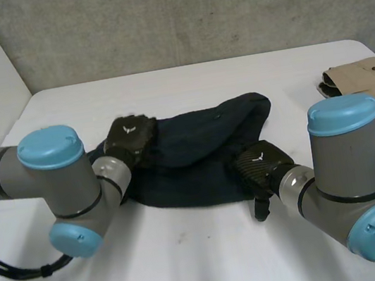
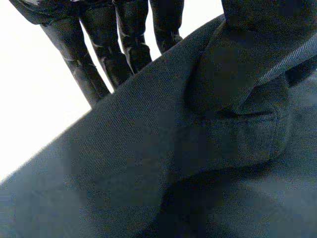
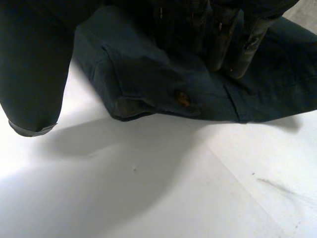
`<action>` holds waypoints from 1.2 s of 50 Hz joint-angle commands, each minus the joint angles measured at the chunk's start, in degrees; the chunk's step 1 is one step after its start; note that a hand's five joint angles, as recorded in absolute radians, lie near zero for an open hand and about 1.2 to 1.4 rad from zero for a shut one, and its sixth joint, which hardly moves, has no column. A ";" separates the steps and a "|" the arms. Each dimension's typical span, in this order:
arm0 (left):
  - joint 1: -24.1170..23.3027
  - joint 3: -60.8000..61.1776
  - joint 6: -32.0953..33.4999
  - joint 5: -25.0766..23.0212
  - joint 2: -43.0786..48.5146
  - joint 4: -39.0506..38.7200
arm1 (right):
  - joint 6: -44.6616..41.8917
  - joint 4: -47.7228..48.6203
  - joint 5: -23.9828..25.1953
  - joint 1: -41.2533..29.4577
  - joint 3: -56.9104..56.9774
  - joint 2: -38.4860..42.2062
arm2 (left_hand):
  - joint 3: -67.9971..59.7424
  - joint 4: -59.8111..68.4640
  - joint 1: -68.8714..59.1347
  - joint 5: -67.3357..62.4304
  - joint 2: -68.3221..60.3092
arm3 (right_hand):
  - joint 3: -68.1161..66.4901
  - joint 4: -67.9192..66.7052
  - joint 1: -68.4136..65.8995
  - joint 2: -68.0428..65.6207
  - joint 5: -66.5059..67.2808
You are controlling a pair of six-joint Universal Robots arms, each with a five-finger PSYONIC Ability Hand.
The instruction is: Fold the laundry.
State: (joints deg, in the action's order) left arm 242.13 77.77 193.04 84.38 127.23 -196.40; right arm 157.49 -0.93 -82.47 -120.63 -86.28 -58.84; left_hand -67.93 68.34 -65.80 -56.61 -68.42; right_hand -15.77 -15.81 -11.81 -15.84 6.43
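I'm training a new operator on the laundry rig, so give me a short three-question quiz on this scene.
1. True or false: the folded tan cloth lies on top of the crumpled dark navy garment.
2. The robot's left hand rests at the garment's: A) left end, B) middle, C) right end.
3. Fill in: near the right hand, the garment shows a small brass-coloured ____.

Key: 1 false, they lie apart on the white table; 2 A; 3 button.
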 commanded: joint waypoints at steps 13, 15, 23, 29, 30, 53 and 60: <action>8.36 -50.63 6.12 0.44 25.80 -2.67 | -1.40 -0.30 -0.15 -0.75 0.85 -0.05 | 57.93 -58.34 55.80 56.61 58.42 | -3.57 -3.53 -7.52 -3.50 2.91; 7.84 -46.24 6.12 0.44 23.87 -3.29 | -1.40 -0.30 -0.23 -1.01 0.59 -0.05 | 57.93 -58.34 55.80 56.61 58.42 | -3.57 -3.53 -7.52 -3.50 2.91; 7.22 -20.16 6.20 1.05 9.21 -11.10 | -1.40 -0.30 -0.23 -1.63 -0.11 -0.05 | 57.93 -58.34 55.80 56.61 58.42 | -3.74 -3.69 -7.69 -3.66 3.07; 7.04 -6.94 6.12 1.40 1.81 -11.38 | -1.40 0.14 -0.14 -1.19 -0.20 -0.05 | 57.88 -58.30 55.75 56.56 58.37 | -4.24 -4.20 -8.20 -4.17 3.58; 7.04 -5.36 6.12 1.40 0.58 -11.29 | -1.40 0.23 -0.14 -1.19 -0.20 -0.05 | 57.72 -58.13 55.58 56.40 58.21 | -4.41 -4.37 -8.36 -4.34 3.75; 7.13 24.09 3.30 -0.09 -22.02 -4.00 | -0.34 4.89 -2.52 -1.80 4.01 5.31 | 44.78 -45.19 42.64 43.46 45.27 | -11.64 -11.60 -15.60 -11.57 10.98; 6.25 26.12 3.83 -3.95 -20.88 2.68 | 2.81 4.71 -2.52 -2.33 6.65 7.68 | 38.20 -38.61 36.07 36.88 38.69 | -15.49 -15.45 -19.45 -15.42 14.83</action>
State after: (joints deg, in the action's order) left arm 249.01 102.87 196.45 83.19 105.30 -198.47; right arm 157.73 3.97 -84.97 -122.60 -81.81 -52.99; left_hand -22.82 22.97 -23.15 -13.19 -22.91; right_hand -22.45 -22.66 -19.47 -21.97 12.20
